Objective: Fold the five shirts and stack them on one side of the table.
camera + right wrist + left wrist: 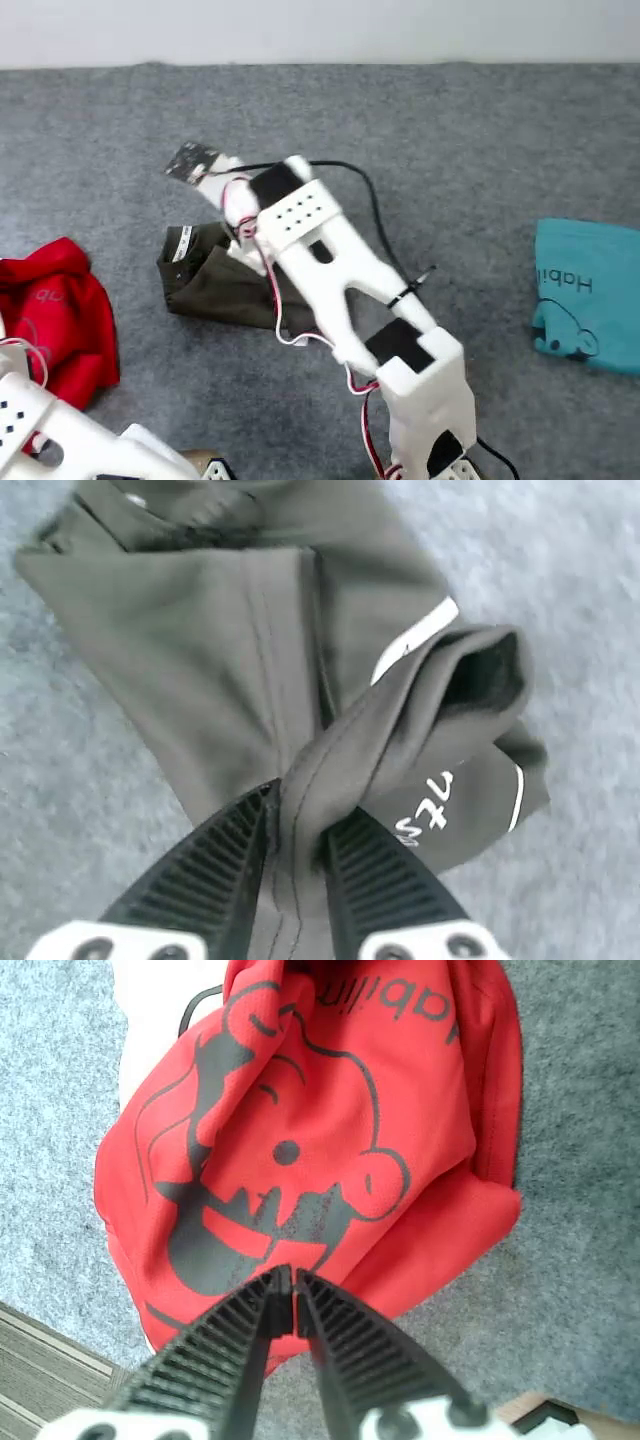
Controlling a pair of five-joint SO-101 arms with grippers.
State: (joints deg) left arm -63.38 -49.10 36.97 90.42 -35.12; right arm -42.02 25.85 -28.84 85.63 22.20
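Jaws of right gripper (298, 805) clamped on a raised fold of the olive shirt (200, 650) mid-table (480, 150), its length running away from them; left gripper (292, 1285) pinched together, empty, just over the red shirt (300, 1140), so right arm nearer.

Crumpled red shirt (55, 315) left — olive shirt (213, 290) mid-table — folded teal shirt (590, 295) right.
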